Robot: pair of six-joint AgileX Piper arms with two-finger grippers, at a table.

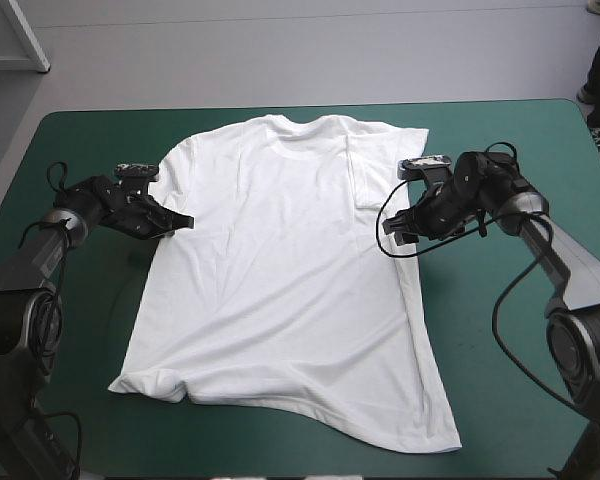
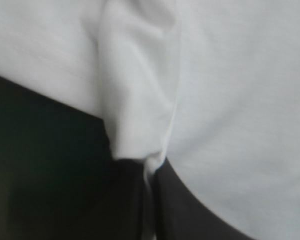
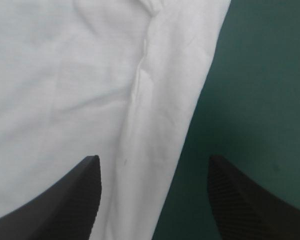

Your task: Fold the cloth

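Observation:
The white T-shirt (image 1: 290,270) lies spread flat on the teal-green table (image 1: 500,140), collar toward the far edge and hem toward the front. My left gripper (image 1: 180,220) sits low at the shirt's left edge below the shoulder. In the left wrist view its fingers (image 2: 200,210) are shut on a pinched fold of the T-shirt (image 2: 230,100). My right gripper (image 1: 398,228) moves above the shirt's right edge. It (image 3: 154,160) stands open in the right wrist view, with the T-shirt's side edge (image 3: 65,75) running between the fingers (image 3: 85,200) and nothing gripped.
Bare teal-green cover (image 3: 260,75) lies outside the shirt's right edge. The table also shows bare strips along the left side (image 1: 90,300), the front right (image 1: 510,400) and behind the collar. The hem is wrinkled at the front left corner (image 1: 150,385).

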